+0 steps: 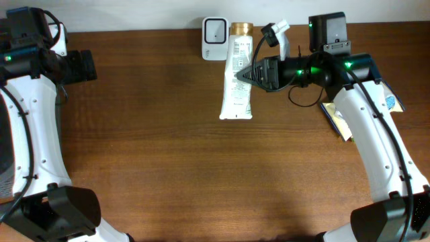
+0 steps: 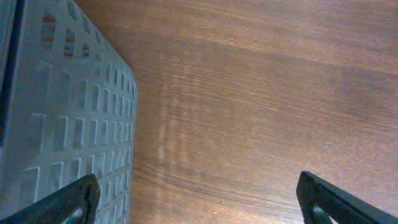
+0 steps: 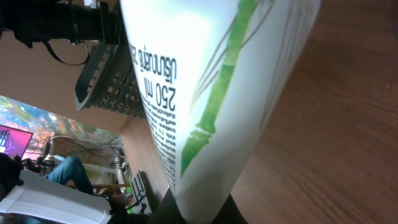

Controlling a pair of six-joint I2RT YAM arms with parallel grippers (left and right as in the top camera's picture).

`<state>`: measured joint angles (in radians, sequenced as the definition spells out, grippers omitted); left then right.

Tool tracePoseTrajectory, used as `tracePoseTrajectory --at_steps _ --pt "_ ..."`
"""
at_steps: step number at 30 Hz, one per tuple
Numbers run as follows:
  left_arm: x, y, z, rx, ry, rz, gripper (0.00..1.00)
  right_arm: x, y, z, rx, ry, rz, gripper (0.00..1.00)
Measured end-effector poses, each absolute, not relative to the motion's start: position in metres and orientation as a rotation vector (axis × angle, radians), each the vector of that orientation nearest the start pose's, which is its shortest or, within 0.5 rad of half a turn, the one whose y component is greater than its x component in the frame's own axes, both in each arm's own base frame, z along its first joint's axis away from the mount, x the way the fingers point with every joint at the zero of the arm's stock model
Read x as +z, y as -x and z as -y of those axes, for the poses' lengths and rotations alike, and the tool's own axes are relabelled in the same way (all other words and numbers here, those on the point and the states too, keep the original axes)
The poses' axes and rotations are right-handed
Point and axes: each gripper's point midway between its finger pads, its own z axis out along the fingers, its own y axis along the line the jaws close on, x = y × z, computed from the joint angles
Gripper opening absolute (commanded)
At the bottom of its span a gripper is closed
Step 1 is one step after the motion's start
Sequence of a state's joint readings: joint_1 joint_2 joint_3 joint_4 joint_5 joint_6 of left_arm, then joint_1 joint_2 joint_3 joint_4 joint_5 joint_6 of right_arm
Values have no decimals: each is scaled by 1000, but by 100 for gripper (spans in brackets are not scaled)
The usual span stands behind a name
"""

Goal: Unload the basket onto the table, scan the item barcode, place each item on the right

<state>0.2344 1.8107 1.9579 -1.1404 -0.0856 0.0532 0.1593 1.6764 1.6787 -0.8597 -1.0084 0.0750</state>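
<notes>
The wooden worktop (image 1: 168,154) is brown, its grain running left to right, and a pale wall strip (image 1: 134,13) borders its far edge. At the right, partly hidden, lies a flat yellowish packet (image 1: 338,119). Just right of the arm the packet's blue-and-white corner (image 1: 392,101) shows. In the left wrist view a grey basket (image 2: 68,124) with rows of rectangular holes stands on the wood at the left. The right wrist view shows a dark basket (image 3: 109,81) far off. Beyond the worktop are a seated person (image 3: 68,171) in blue and a lit screen (image 3: 12,142).
</notes>
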Motion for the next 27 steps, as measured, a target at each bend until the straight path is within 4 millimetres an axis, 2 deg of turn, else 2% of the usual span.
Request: tracePoseTrajectory --at_steps 3,7,10,12,14,17,19,21,24,27 --pt "260 -434 -119 219 265 -2560 99 314 -374 -208 1331 552 -2198 4" --pt "260 -435 -119 219 265 -2560 99 318 -400 -199 1184 452 -2205 4" --pt "260 -434 -119 219 265 -2560 99 336 -436 -178 909 323 -2209 4" --pt "260 -434 -119 219 265 -2560 99 356 -463 -171 681 294 -2132 4" --pt "260 -434 -119 219 265 -2560 99 376 -491 -181 405 307 -2001 4" --pt "260 -434 -119 218 265 -2560 99 370 -522 -204 121 351 -1892 4" --pt "260 -435 -119 219 266 -2559 99 335 -550 -224 -100 431 -1861 4" --pt "260 -434 -119 219 265 -2560 99 294 -576 -235 -313 519 -1830 4" --pt "260 -434 -119 218 265 -2561 99 231 -609 -234 -614 629 -1787 4" --pt "260 -434 -119 219 265 -2560 99 193 -624 -228 -794 719 -1758 4"
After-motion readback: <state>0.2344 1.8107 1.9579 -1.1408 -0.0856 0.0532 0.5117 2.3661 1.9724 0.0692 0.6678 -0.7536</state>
